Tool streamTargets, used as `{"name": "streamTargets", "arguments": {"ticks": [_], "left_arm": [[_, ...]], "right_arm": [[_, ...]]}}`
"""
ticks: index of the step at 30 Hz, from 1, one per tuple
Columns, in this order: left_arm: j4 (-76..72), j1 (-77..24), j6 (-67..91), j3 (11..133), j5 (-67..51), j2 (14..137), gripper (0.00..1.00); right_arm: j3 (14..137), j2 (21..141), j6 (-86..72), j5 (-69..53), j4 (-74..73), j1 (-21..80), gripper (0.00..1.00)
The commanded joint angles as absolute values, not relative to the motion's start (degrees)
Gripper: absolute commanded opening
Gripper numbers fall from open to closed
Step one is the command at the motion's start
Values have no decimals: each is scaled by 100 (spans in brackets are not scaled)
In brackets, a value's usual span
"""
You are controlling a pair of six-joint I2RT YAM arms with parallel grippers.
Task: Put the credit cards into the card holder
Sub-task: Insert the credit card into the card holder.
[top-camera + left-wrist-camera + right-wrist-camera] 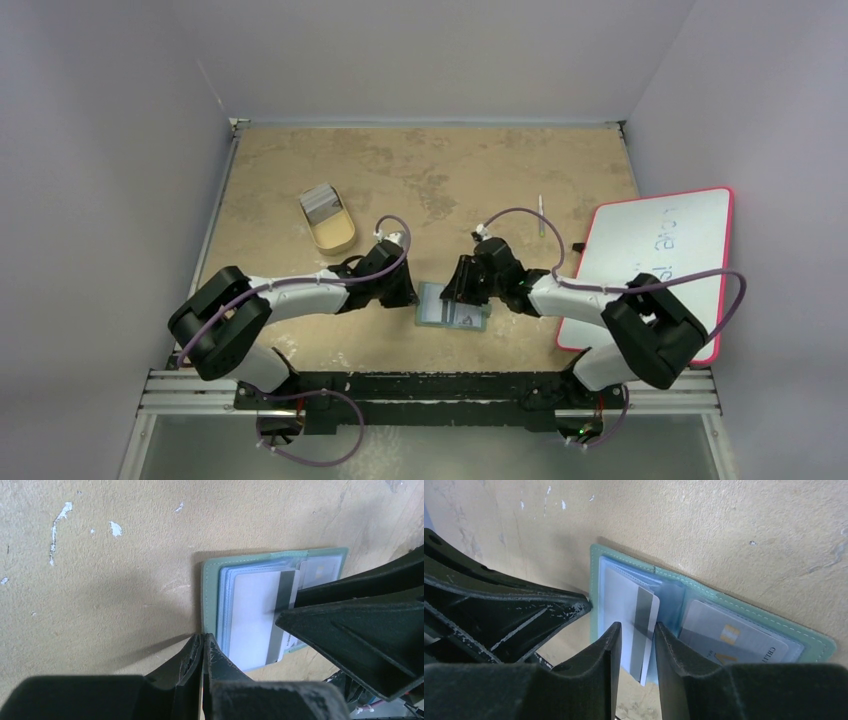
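Observation:
The card holder lies open on the table between my two arms, with its green rim and bluish clear pockets showing. A white credit card with a dark stripe sits partly inside the left-hand pocket. A grey card lies in the other pocket. My right gripper is open, its fingers standing either side of the white card's striped edge. My left gripper is shut, its tip at the middle of the holder's left edge. More cards rest in the tan tray.
The tan oval tray stands at the back left. A pink-edged whiteboard leans over the table's right edge beside my right arm. A small pale stick lies behind the right gripper.

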State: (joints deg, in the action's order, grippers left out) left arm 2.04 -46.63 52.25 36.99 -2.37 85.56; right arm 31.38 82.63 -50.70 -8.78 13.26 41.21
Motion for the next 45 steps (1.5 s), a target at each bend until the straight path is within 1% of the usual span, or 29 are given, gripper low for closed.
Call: {"name": "streamTargets", "arguments": {"ticks": [1, 4, 6, 8, 9, 13, 16, 19, 23, 28, 35, 40, 45], "left_arm": [[129, -4641, 5099, 3928, -147, 8463, 1], [230, -4615, 5100, 3937, -106, 8367, 2], [249, -4613, 5167, 3936, -122, 8247, 8], [194, -4610, 5241, 3923, -158, 8090, 19], [153, -4614, 5299, 3906, -189, 8015, 22], [-278, -4613, 5534, 3812, -541, 7921, 27], [-834, -4623, 5746, 3639, -750, 8016, 30], [-1286, -4623, 5904, 3474, -810, 8189, 34], [-1450, -4623, 5916, 3458, -851, 8424, 36], [-1534, -4623, 5890, 3404, -794, 8569, 37], [-1406, -4623, 5731, 3370, -701, 8588, 38], [-1272, -4623, 5642, 3401, -644, 8600, 39], [-1255, -4623, 5627, 3384, -608, 8580, 40]], "right_arm": [[3243, 8007, -5038, -808, 1001, 4166, 33], [3268, 7922, -5015, -831, 818, 4166, 33], [3315, 7779, -4930, -765, 553, 4166, 34], [3350, 7628, -4908, -553, 340, 4166, 37], [3383, 7562, -4860, -423, 187, 4158, 39], [3356, 7409, -4781, -240, -40, 4157, 40], [3212, 7350, -4766, -413, 187, 4157, 37], [3101, 7339, -4814, -598, 406, 4157, 29], [2981, 7383, -4765, -806, 874, 4153, 24], [3014, 7654, -4764, -795, 1255, 4157, 24], [2923, 7948, -4842, -728, 1079, 4157, 20], [2796, 8115, -4909, -790, 1215, 4157, 13], [2769, 8235, -4870, -628, 1194, 4157, 11]]}}
